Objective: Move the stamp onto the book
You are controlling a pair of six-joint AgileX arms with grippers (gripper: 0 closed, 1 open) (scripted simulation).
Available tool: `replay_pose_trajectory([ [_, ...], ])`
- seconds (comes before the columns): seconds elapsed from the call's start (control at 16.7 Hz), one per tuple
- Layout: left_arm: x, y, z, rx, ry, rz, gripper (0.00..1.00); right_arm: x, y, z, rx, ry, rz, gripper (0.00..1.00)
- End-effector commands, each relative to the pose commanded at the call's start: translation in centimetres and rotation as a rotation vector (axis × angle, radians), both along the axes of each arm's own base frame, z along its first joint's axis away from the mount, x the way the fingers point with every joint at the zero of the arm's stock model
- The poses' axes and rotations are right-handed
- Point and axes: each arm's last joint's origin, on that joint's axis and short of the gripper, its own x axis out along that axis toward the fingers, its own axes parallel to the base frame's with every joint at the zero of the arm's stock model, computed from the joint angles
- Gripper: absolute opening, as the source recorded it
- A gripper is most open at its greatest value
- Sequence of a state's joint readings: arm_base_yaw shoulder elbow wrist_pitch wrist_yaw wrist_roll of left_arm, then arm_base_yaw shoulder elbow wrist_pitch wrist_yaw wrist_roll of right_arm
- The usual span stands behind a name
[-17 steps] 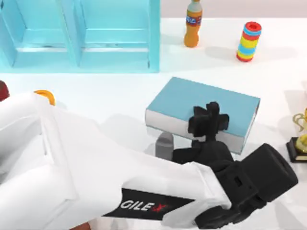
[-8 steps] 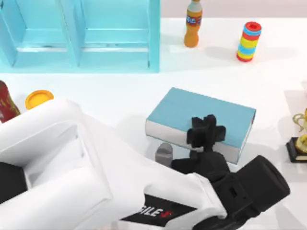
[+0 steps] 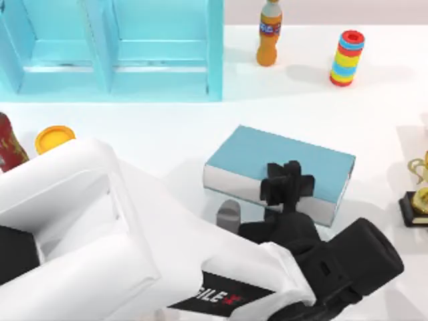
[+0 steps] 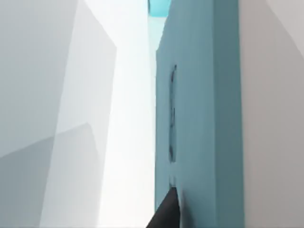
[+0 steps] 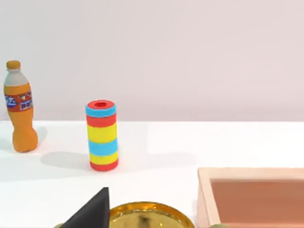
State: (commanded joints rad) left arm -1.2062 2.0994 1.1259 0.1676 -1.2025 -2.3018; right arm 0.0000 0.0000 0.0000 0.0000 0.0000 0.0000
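Note:
The teal-blue book (image 3: pixel 267 157) lies flat at the table's middle, its white page edges facing the front. My left arm reaches in from the lower left, and its black left gripper (image 3: pixel 289 184) hangs over the book's front edge. The stamp is partly hidden, its grey top showing beside the left gripper. The left wrist view looks closely along the book's cover (image 4: pixel 199 118), with one dark fingertip (image 4: pixel 166 213) against it. One dark fingertip (image 5: pixel 90 213) of my parked right gripper appears in the right wrist view, far from the book.
A light cyan cabinet (image 3: pixel 110 50) stands at the back left. An orange bottle (image 3: pixel 269 33) and a striped cylinder (image 3: pixel 346 58) stand at the back right. A gold trophy (image 3: pixel 420 194) is at the right edge, with a dark red bottle (image 3: pixel 8 144) and a yellow lid (image 3: pixel 53 138) at the left. A wooden box (image 5: pixel 251 194) sits near the right gripper.
The book now appears a little nearer the table's front, and the left gripper moved the same way. The left arm's upper part swung aside, uncovering the dark red bottle.

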Motion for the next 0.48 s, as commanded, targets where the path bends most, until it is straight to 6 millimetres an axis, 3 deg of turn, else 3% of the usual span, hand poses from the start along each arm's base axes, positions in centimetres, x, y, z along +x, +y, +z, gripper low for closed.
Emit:
replay_pose_trajectory([
  [0.3, 0.0, 0.0, 0.0, 0.0, 0.0, 0.0, 0.98, 0.0, 0.0, 0.0, 0.0, 0.0, 0.0, 1.0],
  [0.48, 0.0, 0.0, 0.0, 0.0, 0.0, 0.0, 1.0, 0.0, 0.0, 0.0, 0.0, 0.0, 0.0, 1.0],
])
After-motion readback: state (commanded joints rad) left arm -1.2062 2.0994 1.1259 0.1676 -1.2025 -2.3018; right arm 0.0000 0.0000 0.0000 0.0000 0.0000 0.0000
